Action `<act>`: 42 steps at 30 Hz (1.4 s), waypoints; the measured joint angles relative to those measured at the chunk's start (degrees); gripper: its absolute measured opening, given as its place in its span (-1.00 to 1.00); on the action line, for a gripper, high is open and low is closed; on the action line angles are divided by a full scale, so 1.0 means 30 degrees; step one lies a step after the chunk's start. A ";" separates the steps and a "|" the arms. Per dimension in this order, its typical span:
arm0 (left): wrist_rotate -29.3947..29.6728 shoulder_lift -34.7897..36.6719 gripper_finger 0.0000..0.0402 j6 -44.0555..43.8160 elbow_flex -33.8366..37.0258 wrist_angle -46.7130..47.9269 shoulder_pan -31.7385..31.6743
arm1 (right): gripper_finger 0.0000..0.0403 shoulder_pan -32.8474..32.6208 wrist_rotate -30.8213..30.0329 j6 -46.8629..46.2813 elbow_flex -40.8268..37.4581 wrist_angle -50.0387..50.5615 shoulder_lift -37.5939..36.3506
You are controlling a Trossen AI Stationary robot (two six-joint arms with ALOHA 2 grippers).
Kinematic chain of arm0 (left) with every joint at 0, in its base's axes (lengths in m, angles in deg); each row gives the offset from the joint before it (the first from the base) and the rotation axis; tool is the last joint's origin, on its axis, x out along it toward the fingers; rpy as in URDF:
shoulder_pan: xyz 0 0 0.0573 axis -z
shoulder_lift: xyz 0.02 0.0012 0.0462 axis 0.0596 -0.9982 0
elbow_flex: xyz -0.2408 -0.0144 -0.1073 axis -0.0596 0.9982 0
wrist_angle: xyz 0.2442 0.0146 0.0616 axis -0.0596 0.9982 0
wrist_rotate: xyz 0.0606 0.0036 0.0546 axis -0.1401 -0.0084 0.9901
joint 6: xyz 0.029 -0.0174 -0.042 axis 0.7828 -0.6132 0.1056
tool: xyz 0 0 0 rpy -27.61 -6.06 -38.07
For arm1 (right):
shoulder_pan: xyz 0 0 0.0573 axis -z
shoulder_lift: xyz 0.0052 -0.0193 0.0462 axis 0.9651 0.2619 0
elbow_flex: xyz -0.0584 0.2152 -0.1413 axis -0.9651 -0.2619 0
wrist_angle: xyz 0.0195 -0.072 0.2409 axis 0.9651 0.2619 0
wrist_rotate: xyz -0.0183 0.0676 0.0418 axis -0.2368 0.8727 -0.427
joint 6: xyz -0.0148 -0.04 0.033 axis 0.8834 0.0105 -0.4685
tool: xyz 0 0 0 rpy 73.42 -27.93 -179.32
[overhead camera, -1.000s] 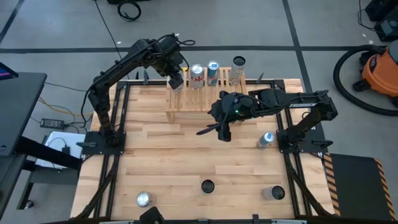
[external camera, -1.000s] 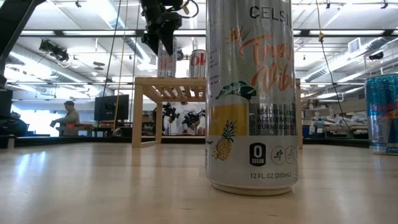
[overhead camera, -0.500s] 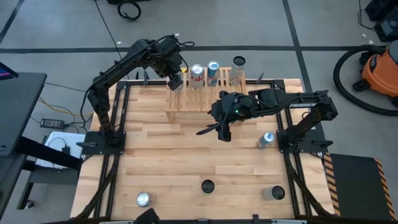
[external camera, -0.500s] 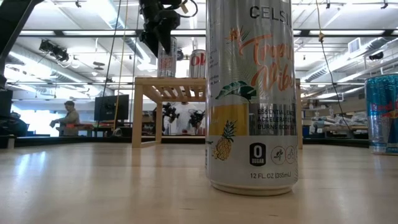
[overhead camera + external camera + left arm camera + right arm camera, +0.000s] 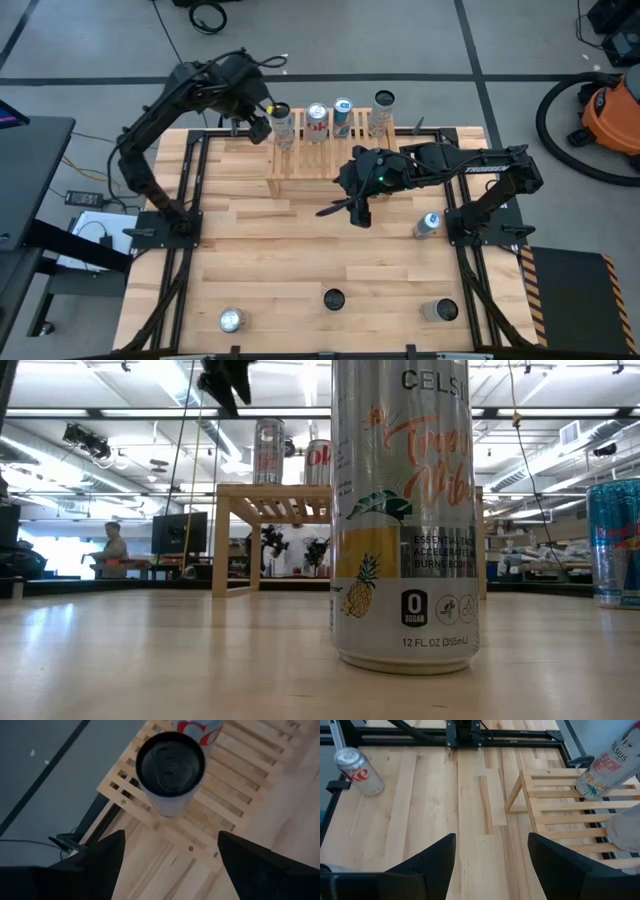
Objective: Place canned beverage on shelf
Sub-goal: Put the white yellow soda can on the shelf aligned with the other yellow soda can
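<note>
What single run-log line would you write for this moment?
left gripper: open, beside shelf end | silver can: upright on shelf | right gripper: open, over table

I'm working in a lab or workshop hall: grey taped concrete floor, orange shop vacuum upper right, open ceiling with strip lights.
</note>
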 joint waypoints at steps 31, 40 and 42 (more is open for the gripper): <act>0.0007 0.3480 0.60 -0.4163 -0.0007 0.0793 0.4570 | 0.28 0.0073 0.1140 -0.0559 0.0022 -1.2751 -0.0073; 0.0007 0.3422 0.60 -0.5351 -0.0007 0.0803 0.5988 | 0.28 -0.0356 0.7082 -0.1401 0.0022 -0.8272 -0.0263; 0.0007 0.3446 0.60 -0.5549 -0.0007 0.0803 0.6304 | 0.28 -0.0854 0.7460 -0.1406 0.0022 -0.6757 -0.0248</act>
